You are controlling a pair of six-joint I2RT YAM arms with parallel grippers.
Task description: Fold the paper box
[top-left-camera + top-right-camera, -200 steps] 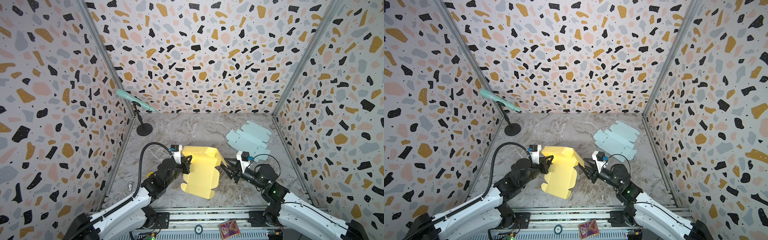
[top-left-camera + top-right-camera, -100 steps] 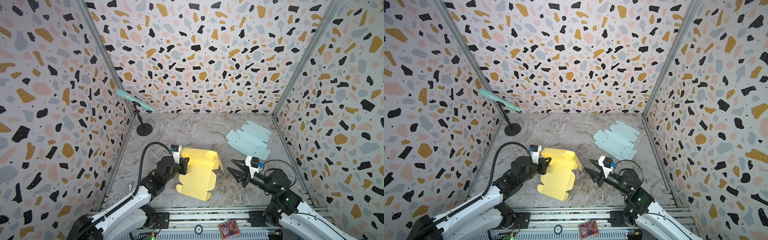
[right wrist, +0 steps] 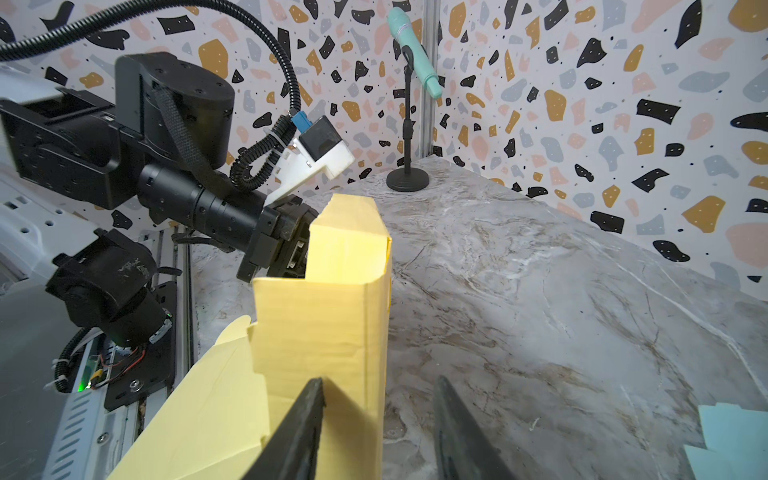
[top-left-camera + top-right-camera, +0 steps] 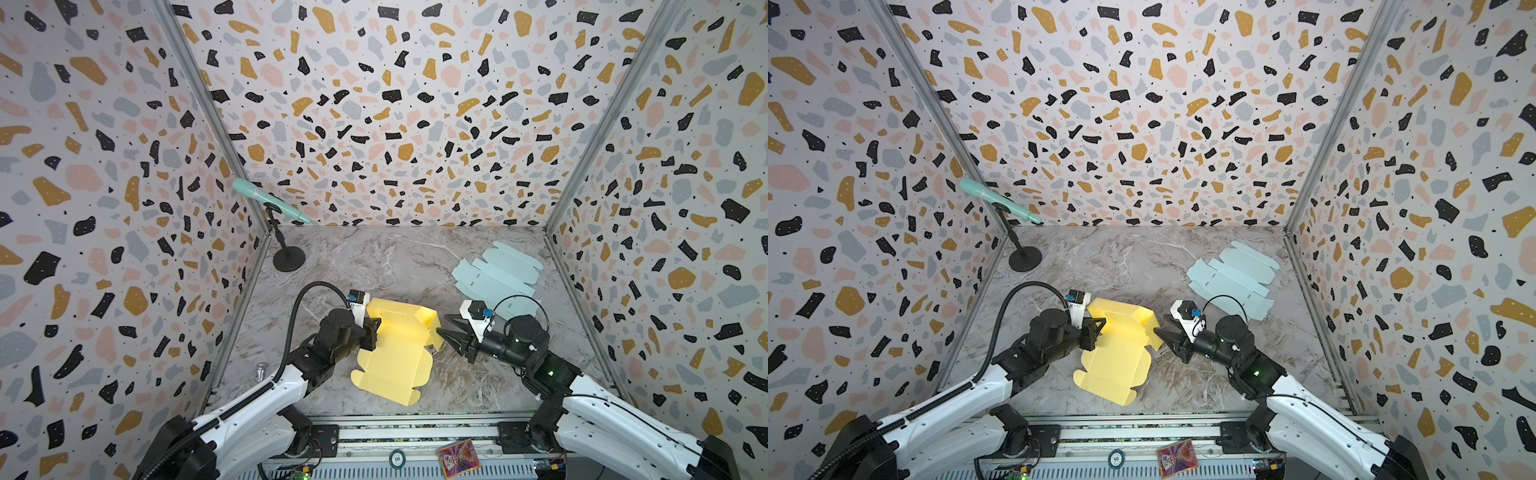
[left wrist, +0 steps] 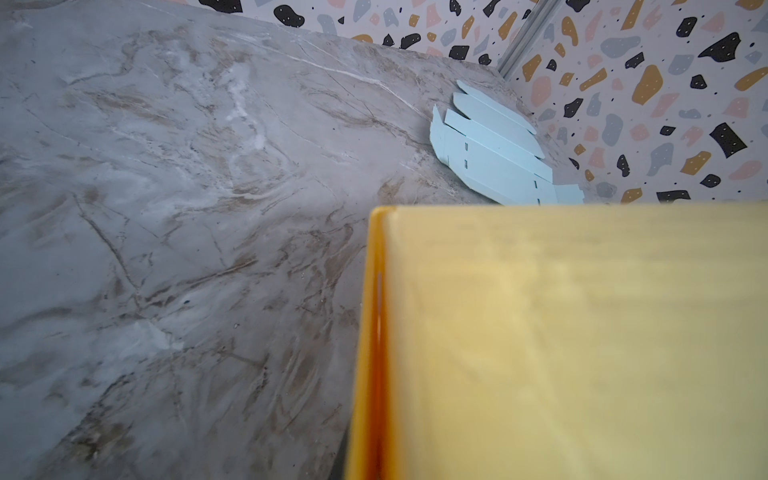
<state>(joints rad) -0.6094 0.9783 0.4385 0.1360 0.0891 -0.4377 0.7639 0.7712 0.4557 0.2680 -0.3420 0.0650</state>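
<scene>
The yellow paper box (image 4: 395, 357) (image 4: 1113, 361) lies partly folded at the table's front middle, its far part raised into walls. My left gripper (image 4: 372, 328) (image 4: 1096, 328) is shut on the box's left wall; in the left wrist view yellow paper (image 5: 582, 332) fills the lower right of the frame and hides the jaws. My right gripper (image 4: 441, 325) (image 4: 1159, 324) is open at the raised right flap. In the right wrist view, the right gripper (image 3: 379, 380) straddles the flap's (image 3: 316, 324) folded edge, with one finger over paper and the other over bare table.
A flat light blue box blank (image 4: 496, 276) (image 4: 1231, 278) (image 5: 490, 153) lies at the back right near the wall. A teal microphone on a black stand (image 4: 286, 257) (image 3: 407, 178) stands in the back left corner. Patterned walls close in three sides.
My right gripper drew back to the right away from the box, then came back left to its raised right flap. The left gripper kept its hold while the box shifted slightly.
</scene>
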